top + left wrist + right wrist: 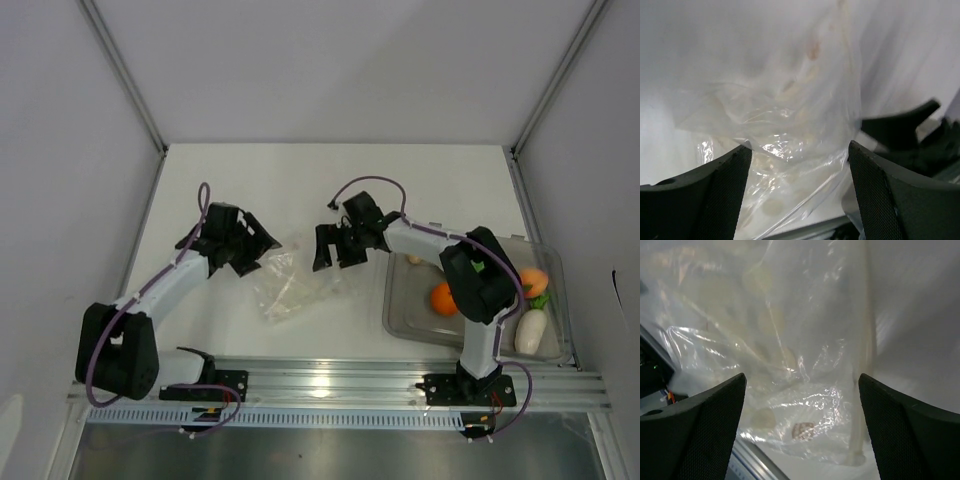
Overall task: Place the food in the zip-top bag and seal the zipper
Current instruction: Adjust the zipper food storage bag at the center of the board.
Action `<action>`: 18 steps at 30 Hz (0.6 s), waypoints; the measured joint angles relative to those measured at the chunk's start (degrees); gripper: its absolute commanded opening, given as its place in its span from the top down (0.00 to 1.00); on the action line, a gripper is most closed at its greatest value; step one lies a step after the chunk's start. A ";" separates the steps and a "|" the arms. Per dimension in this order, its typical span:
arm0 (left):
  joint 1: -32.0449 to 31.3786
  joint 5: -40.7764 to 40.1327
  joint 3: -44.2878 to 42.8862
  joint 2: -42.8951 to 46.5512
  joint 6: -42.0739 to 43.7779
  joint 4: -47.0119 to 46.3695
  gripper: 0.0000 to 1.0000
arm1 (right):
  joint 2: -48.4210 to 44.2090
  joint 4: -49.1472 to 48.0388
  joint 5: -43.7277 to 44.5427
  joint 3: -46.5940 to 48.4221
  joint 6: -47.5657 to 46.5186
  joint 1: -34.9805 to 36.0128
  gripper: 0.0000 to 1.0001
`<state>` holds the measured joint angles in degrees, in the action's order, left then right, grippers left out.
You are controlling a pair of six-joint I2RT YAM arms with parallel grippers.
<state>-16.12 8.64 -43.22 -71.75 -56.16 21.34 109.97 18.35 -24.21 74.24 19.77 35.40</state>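
Observation:
The zip-top bag (290,285) lies crumpled on the white table between my two grippers. My left gripper (258,250) is at the bag's left end and open; in the left wrist view (800,150) clear film (790,125) bulges between the spread fingers without being pinched. My right gripper (338,255) hangs open over the bag's right end, and its wrist view (802,377) shows the film (790,405) below it. The zipper appears as a pale strip (867,315). The food sits in a tray: a round orange (444,298), a pale egg-like piece (530,332), a reddish-orange fruit (533,279) and some green (541,298).
The clear rigid tray (402,312) stands at the right, partly under my right arm (480,280). An aluminium rail (330,385) runs along the near edge. White walls close in the table on the left, back and right.

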 measured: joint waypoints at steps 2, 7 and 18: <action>2.43 -0.90 -3.63 -3.08 2.34 2.14 0.20 | -1.36 -1.33 -0.61 -2.75 1.66 2.71 0.05; 6.23 -4.00 -13.49 -5.75 8.37 7.15 0.20 | -10.14 -5.73 -0.24 -9.60 6.34 10.47 0.05; 2.71 -6.73 -14.27 9.05 15.91 12.28 0.20 | -22.73 -11.23 6.25 -16.94 13.88 11.06 0.11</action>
<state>-13.41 1.91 -57.49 -62.70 -40.25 33.63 87.24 7.11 -17.96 57.30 33.65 46.46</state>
